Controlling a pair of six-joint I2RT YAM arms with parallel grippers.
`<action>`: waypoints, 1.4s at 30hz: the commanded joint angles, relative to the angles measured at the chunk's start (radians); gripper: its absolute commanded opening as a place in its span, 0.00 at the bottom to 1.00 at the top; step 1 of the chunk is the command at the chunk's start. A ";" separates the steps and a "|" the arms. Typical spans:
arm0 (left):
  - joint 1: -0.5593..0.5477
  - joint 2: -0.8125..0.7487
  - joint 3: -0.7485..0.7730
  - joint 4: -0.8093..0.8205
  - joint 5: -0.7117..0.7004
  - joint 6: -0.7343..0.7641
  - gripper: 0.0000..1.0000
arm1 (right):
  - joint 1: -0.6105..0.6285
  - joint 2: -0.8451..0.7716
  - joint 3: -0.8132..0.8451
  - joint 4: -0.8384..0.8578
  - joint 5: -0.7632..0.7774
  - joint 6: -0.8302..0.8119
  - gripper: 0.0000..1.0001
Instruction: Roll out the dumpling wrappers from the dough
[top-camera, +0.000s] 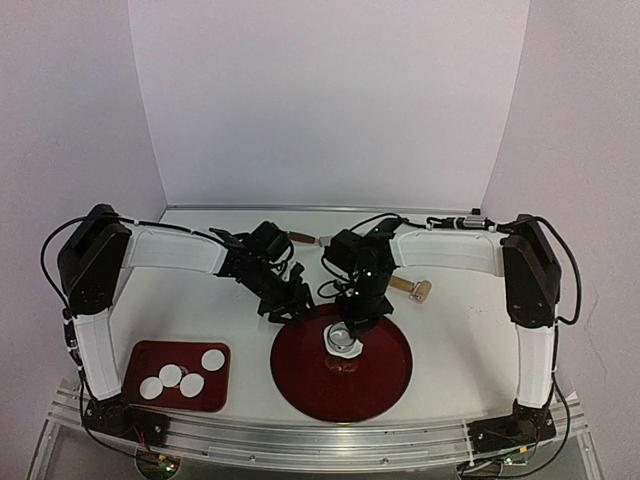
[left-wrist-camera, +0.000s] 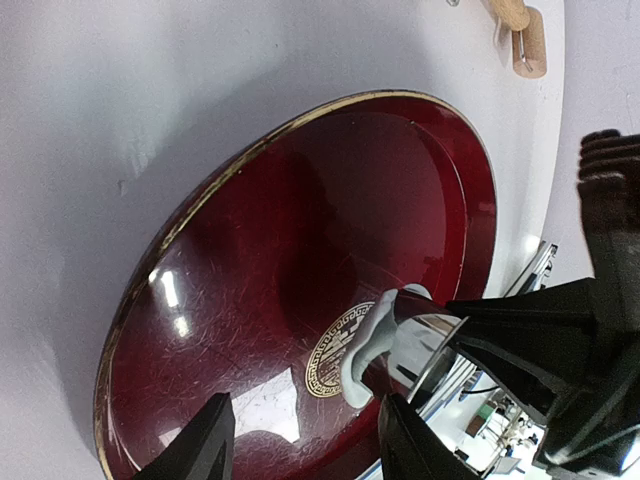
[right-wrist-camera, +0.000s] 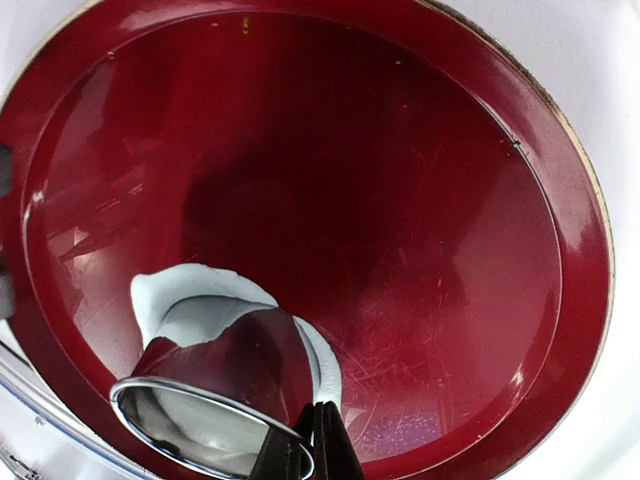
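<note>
White table; right tool pinches ring, pointing down.

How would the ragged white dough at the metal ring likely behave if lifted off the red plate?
Probably floppy: the dough lies flat on the plate under the metal ring. Likely light, since it looks thin. It may cling or tear: its edge is ragged and it hugs the ring that the right gripper pinches.
</note>
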 joint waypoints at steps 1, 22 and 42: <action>0.002 0.050 0.053 0.048 0.098 0.001 0.50 | 0.007 -0.055 -0.025 0.029 0.008 -0.024 0.00; -0.015 0.214 0.124 0.111 0.249 -0.001 0.32 | 0.018 0.006 -0.020 0.033 -0.058 -0.043 0.00; -0.038 0.300 0.168 0.122 0.309 -0.023 0.27 | 0.021 0.093 0.014 -0.028 -0.039 -0.014 0.00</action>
